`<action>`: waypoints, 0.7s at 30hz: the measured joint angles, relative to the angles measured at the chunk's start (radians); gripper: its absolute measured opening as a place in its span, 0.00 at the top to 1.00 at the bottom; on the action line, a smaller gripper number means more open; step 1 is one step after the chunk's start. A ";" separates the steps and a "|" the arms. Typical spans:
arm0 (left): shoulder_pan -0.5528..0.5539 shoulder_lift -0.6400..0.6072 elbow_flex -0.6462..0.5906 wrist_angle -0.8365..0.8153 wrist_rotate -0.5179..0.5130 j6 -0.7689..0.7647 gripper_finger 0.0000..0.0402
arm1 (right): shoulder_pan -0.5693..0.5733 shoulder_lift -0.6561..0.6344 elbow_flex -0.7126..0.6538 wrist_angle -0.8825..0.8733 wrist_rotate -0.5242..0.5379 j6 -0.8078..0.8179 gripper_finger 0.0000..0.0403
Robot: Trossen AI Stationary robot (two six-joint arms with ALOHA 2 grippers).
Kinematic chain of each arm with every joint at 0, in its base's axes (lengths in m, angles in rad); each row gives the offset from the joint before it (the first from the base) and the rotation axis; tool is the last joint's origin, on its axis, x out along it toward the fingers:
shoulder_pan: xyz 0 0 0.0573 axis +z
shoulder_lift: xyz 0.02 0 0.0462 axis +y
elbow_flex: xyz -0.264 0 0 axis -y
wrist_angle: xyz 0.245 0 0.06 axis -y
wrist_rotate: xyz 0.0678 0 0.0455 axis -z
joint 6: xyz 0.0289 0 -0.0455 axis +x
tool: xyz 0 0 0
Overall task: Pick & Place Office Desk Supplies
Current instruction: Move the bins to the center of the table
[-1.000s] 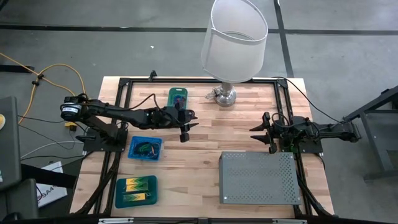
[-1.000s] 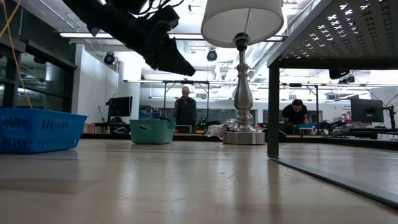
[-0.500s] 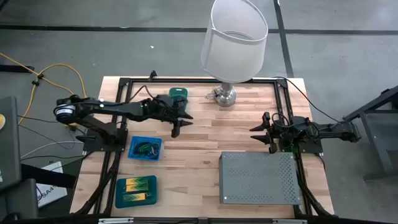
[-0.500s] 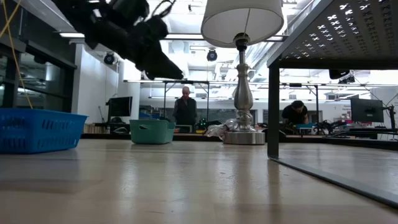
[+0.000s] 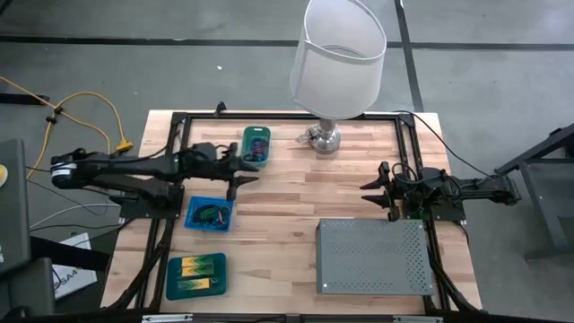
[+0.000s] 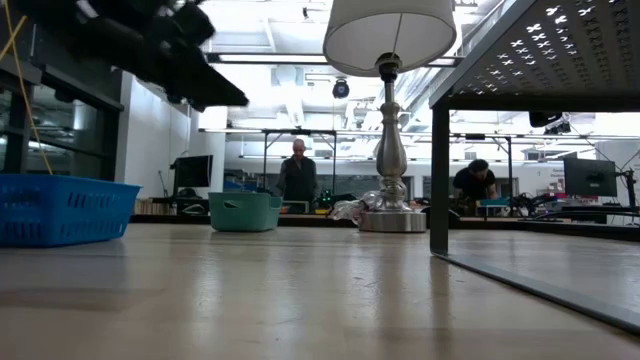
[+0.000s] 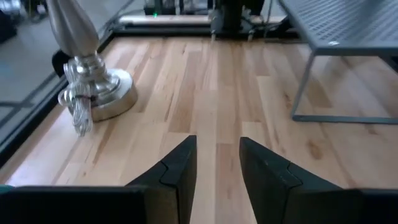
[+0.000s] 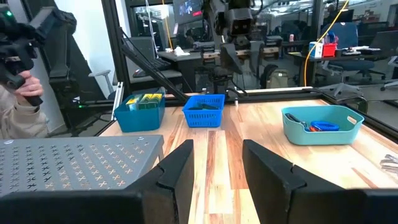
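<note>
The left gripper [image 5: 235, 186] is hanging in the air on the left half of the table [image 5: 287, 215], between the teal bin [image 5: 256, 146] at the far side and the blue basket [image 5: 209, 213] nearer the front. Its 2 dark fingers [image 7: 177, 174] are standing a little apart with bare wood showing in the gap, and nothing is pinched between them.

The supplies are sitting in 3 containers down the left side. Small red and blue loops [image 5: 258, 144] are lying in the teal bin, green and dark loops [image 5: 211, 213] are lying in the blue basket, and 2 yellow-and-green blocks [image 5: 199, 273] are lying side by side in the teal tray [image 5: 196, 275] at the near left corner.

The right gripper [image 5: 369, 191] is waiting at the right side of the table, just beyond the far edge of the grey perforated box [image 5: 373, 257], with its fingers [image 8: 174, 174] spread and empty.

The lamp [image 5: 335, 63] is standing at the far middle of the table, its chrome base [image 7: 99, 90] on the wood. In the low view 2 people [image 6: 297, 178] are showing in the room behind the table.
</note>
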 joint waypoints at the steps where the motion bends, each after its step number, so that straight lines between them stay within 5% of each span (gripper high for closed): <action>1: -0.013 -0.031 -0.015 0.002 -0.008 0.002 0.71 | 0.000 0.000 0.000 0.000 0.000 0.000 0.69; 11: -0.231 -0.254 -0.071 -0.184 -0.213 -0.088 0.71 | 0.000 0.000 0.000 0.003 0.000 0.000 0.69; 21: -0.547 -0.293 -0.071 -0.271 -0.443 -0.262 0.71 | 0.000 0.000 0.000 0.004 -0.001 0.000 0.69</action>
